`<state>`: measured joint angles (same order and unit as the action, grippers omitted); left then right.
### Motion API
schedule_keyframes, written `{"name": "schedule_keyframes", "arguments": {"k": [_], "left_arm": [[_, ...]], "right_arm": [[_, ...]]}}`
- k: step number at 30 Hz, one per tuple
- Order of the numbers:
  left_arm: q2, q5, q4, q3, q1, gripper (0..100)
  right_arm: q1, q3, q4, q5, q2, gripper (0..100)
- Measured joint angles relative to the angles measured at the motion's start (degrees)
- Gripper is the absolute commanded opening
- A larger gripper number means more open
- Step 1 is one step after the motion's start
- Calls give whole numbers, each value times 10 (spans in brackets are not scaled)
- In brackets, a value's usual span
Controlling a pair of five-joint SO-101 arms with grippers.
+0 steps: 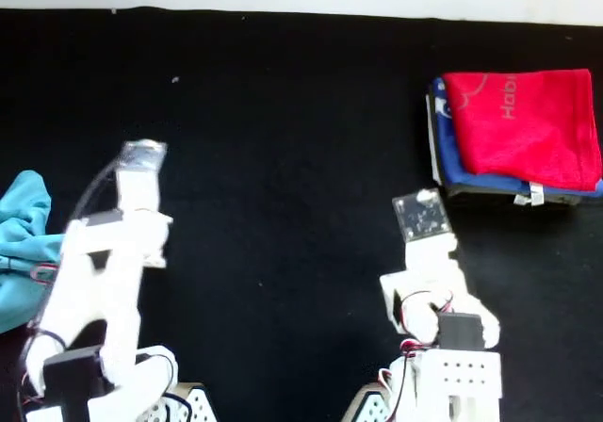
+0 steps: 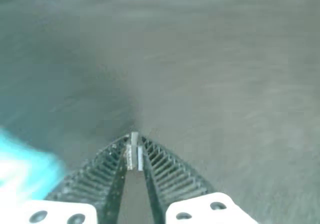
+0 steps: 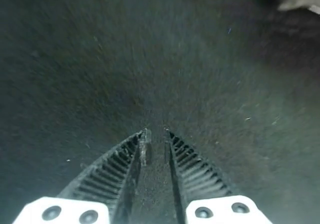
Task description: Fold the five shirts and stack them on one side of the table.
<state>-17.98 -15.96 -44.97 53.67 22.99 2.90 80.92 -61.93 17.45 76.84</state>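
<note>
A folded red shirt [image 1: 523,125] tops a stack at the far right of the bench [image 1: 283,111], with a blue shirt [image 1: 490,183] and darker layers showing under its edges. A teal shirt [image 1: 24,243] lies crumpled at the left edge, beside the left arm. The left claw [image 2: 134,151] is closed and empty over bare bench. The right claw [image 3: 156,146] is all but closed, a thin slit between its tips, holding nothing, near the stack.
</note>
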Motion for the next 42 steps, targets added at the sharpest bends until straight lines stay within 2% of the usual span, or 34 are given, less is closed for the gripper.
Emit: {"name": "schedule_keyframes", "arguments": {"k": [6,9,13,17,21,24,27,36,38,41,42], "left_arm": [[0,-36,-268,-227,176,200],[0,-89,-350,-322,271,253],[21,-161,-348,-373,381,251],[80,-226,-294,-379,465,251],[162,-256,-218,-396,528,252],[222,-260,-181,-436,550,252],[284,-260,-177,-473,551,252],[433,-260,-176,-549,505,248],[451,-260,-176,-567,498,190],[456,-260,-178,-582,490,8],[456,-260,-184,-585,487,7]], "right_arm": [[-25,78,71,0,0,59],[-50,122,123,0,0,59],[-69,142,182,0,0,59],[-70,142,194,0,0,59],[-70,142,194,0,0,59],[-70,142,194,0,0,59],[-70,142,194,0,0,59],[-70,142,194,0,0,59],[-70,142,194,0,0,59],[-70,142,194,0,0,59],[-70,142,194,0,0,59]]}}
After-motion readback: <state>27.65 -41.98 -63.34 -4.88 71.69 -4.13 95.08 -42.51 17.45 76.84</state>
